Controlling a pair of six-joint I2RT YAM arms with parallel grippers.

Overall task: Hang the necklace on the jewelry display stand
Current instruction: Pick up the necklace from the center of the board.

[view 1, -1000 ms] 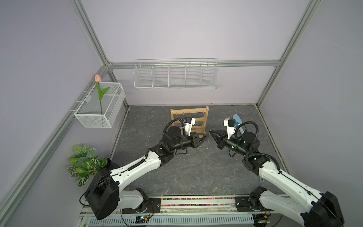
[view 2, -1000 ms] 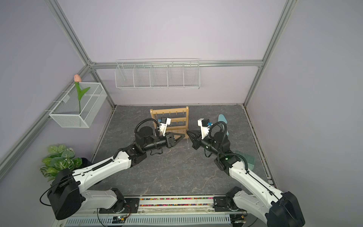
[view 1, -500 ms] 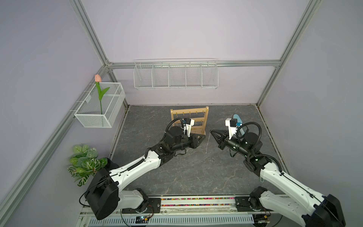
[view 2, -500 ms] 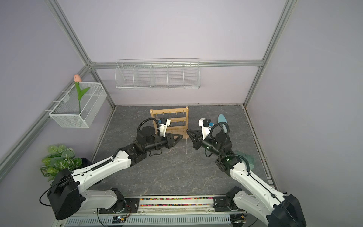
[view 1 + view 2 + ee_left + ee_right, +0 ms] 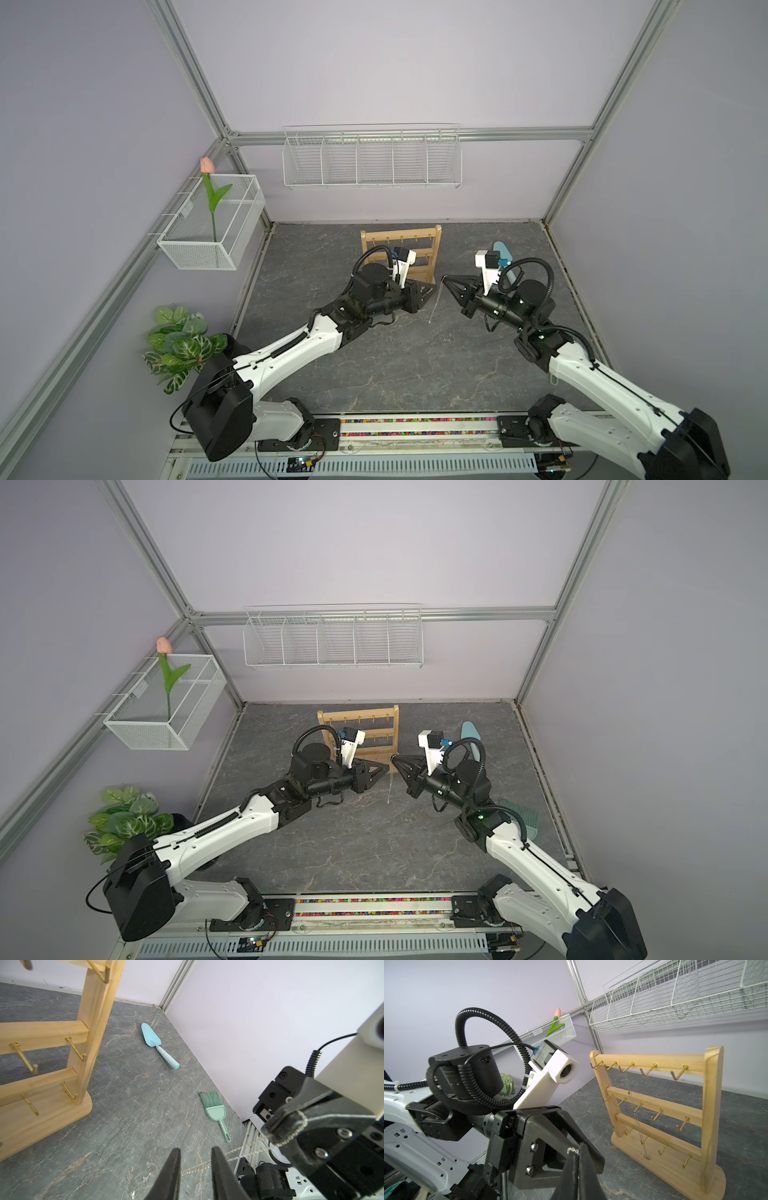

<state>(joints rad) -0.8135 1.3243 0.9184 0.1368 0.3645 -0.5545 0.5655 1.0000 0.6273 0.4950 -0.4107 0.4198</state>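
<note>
Currently both arms meet nose to nose above the grey stone-look table, just in front of the jewelry display stand. The right gripper is pinched tight on the necklace, a fine silver bead chain; the chain drapes over the closed tips in the left wrist view and hangs from them in both top views, slanting down and to the left in the top left view; cannot tell whether its lower end reaches the table.

The left gripper stands at a narrow gap, fingers apart; the chain runs across that gap in the left wrist view; cannot tell if it touches either finger.

The stand is upright at the back middle of the table, behind the left gripper; three bars with gold hooks; the necklace is on no hook, hanging near the stand's right upright. In the right wrist view a separate thin silver chain hangs down across the stand's bars.

A light-blue trowel and a green hand brush lie flat on the table's right side, apart from each other and from the stand; white wire basket on the back wall; mesh basket with a pink tulip on the left wall; leafy plant by the table's left edge.
</note>
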